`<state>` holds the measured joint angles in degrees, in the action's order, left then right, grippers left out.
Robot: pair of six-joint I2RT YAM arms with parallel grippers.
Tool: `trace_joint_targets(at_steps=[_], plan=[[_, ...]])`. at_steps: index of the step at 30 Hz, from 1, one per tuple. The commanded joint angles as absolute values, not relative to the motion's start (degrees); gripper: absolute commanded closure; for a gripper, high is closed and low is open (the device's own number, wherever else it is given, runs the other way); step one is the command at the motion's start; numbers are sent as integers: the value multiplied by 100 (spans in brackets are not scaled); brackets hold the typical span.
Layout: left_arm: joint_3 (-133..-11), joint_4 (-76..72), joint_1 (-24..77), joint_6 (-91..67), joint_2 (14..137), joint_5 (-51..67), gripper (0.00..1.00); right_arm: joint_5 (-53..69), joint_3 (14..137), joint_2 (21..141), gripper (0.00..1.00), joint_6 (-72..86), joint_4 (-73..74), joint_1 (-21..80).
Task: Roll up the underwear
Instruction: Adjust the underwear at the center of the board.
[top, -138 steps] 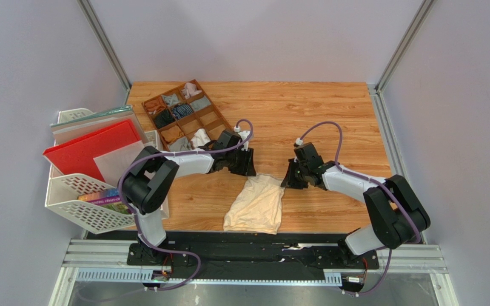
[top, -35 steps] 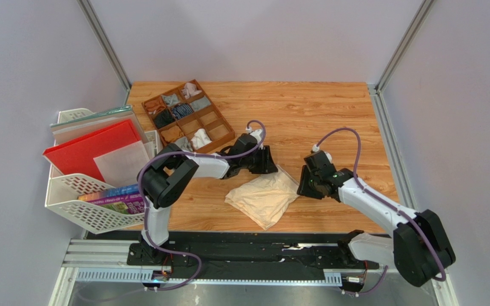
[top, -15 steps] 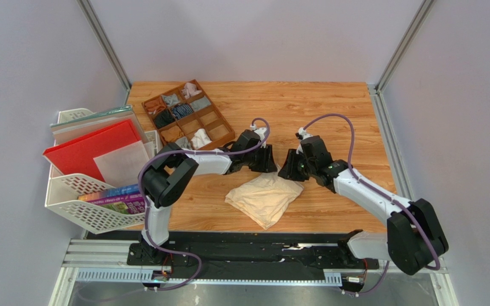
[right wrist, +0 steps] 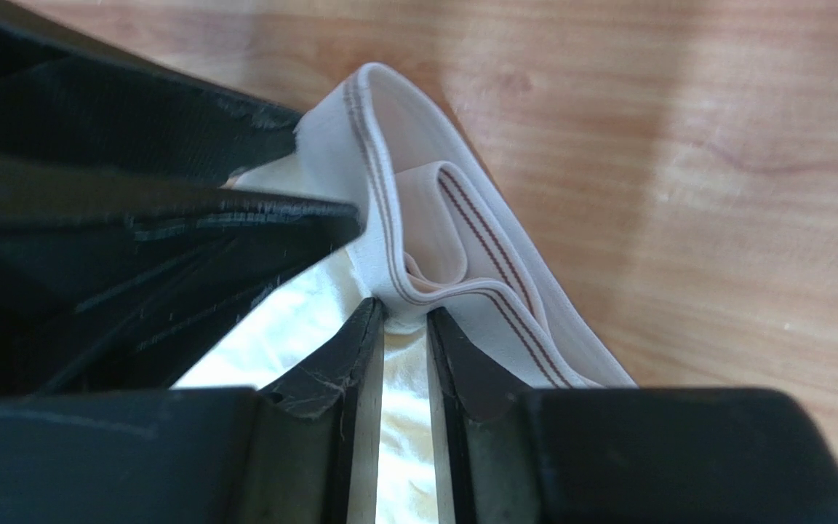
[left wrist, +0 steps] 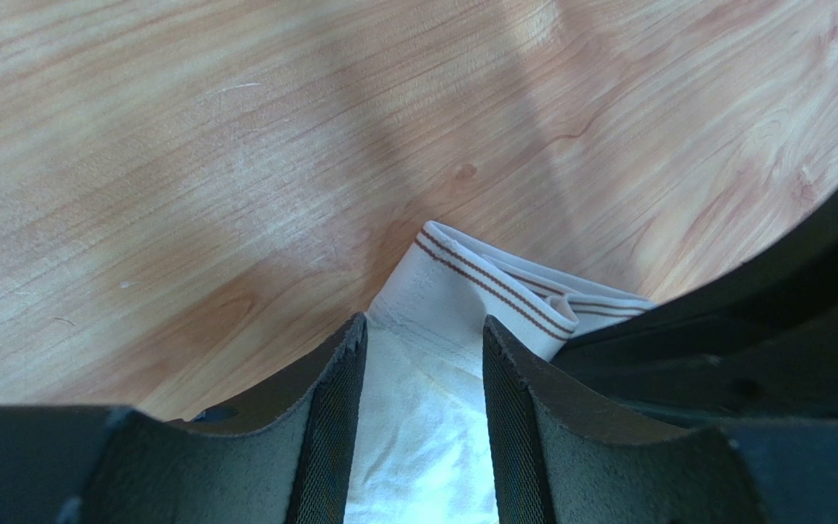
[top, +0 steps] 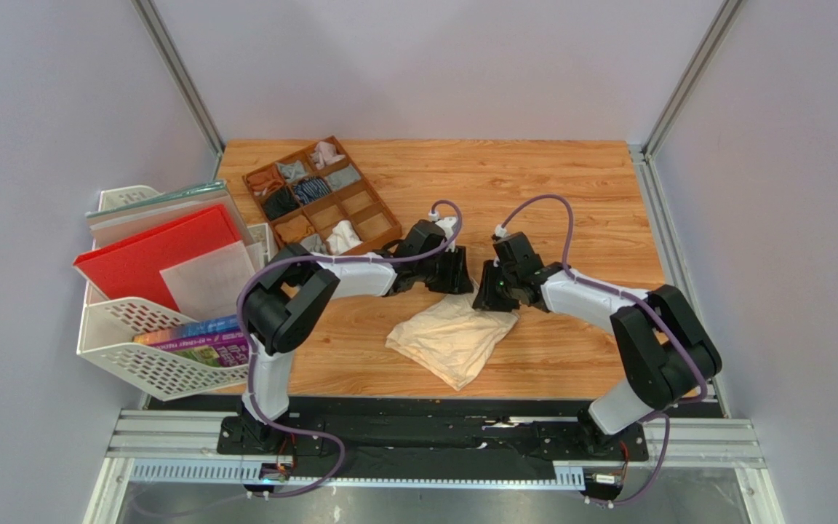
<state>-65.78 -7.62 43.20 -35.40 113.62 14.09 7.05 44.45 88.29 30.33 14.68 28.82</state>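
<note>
The cream-beige underwear (top: 451,338) lies rumpled on the wooden table in front of the arms. Its white waistband (left wrist: 467,284) has thin brown stripes and points away from the bases. My left gripper (top: 458,286) rests at the waistband's left far corner. Its jaws (left wrist: 421,333) stand apart, with flat cloth lying between them. My right gripper (top: 489,297) sits just to the right, almost touching the left one. Its fingertips (right wrist: 402,317) are nearly together and pinch a puckered fold of the waistband (right wrist: 467,240).
A brown divided tray (top: 363,213) with small rolled garments stands at the back left, close behind the left arm. A white plastic basket (top: 139,360) with a red folder (top: 150,257) and books stands off the table's left edge. Metal posts frame the back corners.
The right gripper has swung left from the underwear's right edge to the waistband beside the left gripper, and its jaws have narrowed onto the cloth. Earlier the cloth was turned and dragged right.
</note>
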Motion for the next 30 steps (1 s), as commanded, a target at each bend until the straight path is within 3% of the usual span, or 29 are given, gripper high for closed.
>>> trace_joint_targets(at_steps=[1,5,12,23,30], plan=[[-6838,-589,4280,-3200,11391,1415,49,167,4798,9158,79,2944,1432,2892],[-7100,-204,4271,-2971,11066,1039,41,18,4852,9334,79,3006,1661,2874],[-7498,720,4280,-2829,10196,422,39,9,4579,9290,80,3296,1679,2927],[-5363,-693,4509,-4595,9589,1221,42,-738,4070,8781,82,4499,1521,3418],[-4790,-1318,4632,-5080,9781,1354,42,-1002,3938,8605,82,4948,1643,3682]])
